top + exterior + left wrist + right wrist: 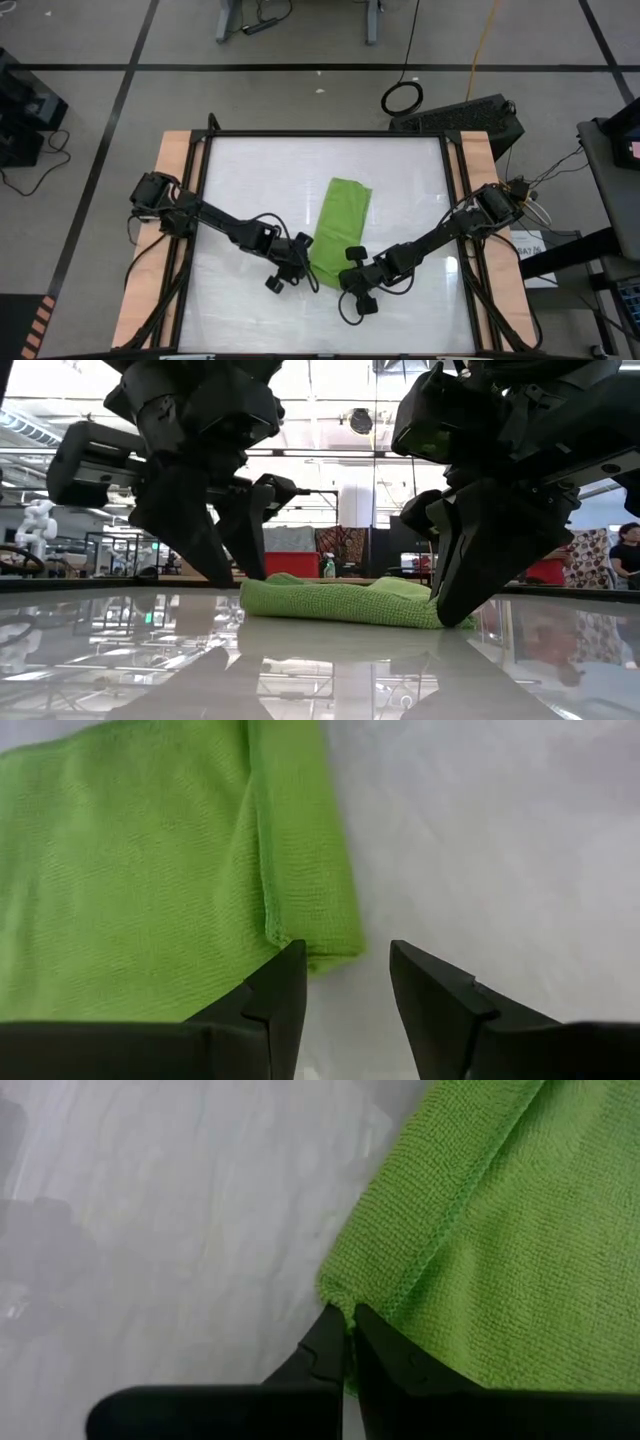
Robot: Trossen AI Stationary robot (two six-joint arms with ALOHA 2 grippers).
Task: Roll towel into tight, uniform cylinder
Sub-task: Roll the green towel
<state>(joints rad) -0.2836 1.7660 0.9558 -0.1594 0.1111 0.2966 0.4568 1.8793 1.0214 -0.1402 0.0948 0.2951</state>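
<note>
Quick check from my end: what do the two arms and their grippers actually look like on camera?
Both arms are dark, jointed and slim, with black cables looping alongside them. The left gripper has two black, wedge-shaped fingers with stepped inner edges. The right gripper has the same black tapered fingers. No markings show on either.

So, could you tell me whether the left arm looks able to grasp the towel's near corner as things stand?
Probably yes: the left gripper is open right at the corner of the towel, with nothing between them, one finger already at its edge.
</note>
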